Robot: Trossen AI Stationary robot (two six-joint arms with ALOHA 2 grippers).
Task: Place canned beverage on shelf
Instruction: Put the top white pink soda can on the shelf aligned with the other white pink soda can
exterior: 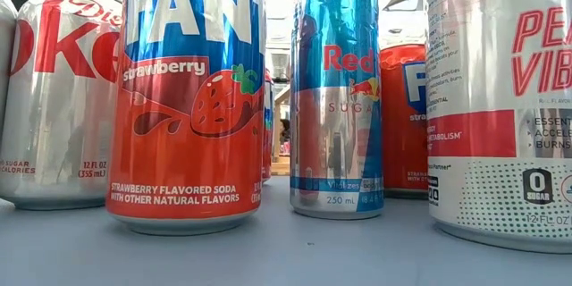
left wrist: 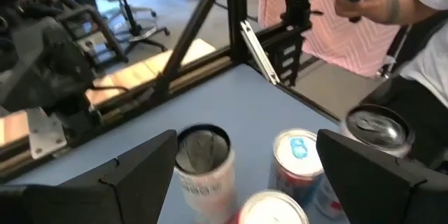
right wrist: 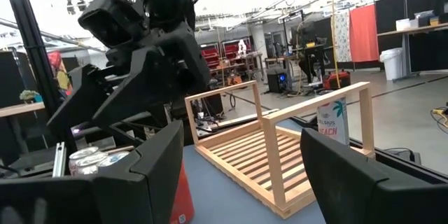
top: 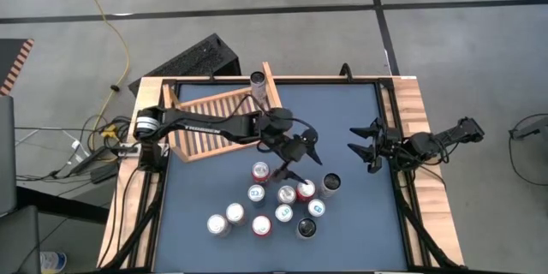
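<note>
Left claw [top: 295, 158]: fingers spread wide, nothing between them, poised above the far edge of the can cluster [top: 272, 205]. In its wrist view a pale can [left wrist: 203, 157] sits in the gap, a blue-topped can [left wrist: 297, 155] just beside it.

Right claw [top: 364, 148]: spread and empty, waiting right of the cluster, well apart from it.

Shelf [top: 210, 120]: light-wood slatted rack at the desk's far-left corner, beyond the cluster. One can [top: 257, 80] already stands at its far-right corner, the rest of the slats bare.

Step in hand, as judged: choosing and gripping one can. Best done by centring the fingers on a single outer can, descending straight, and closing on the mid-body, then lifting clear before swinging toward the shelf.

Obstructions: the cans stand close together, some near touching, so a finger may nudge a neighbour over. The dark-topped can [top: 330, 182] to the cluster's right stands apart and looks easiest to take. The shelf's raised side board [top: 272, 86] lies across the route and must be cleared from above.

Also present: blue desk [top: 360, 214]; a person's arm [left wrist: 378, 0] beyond the desk.
</note>
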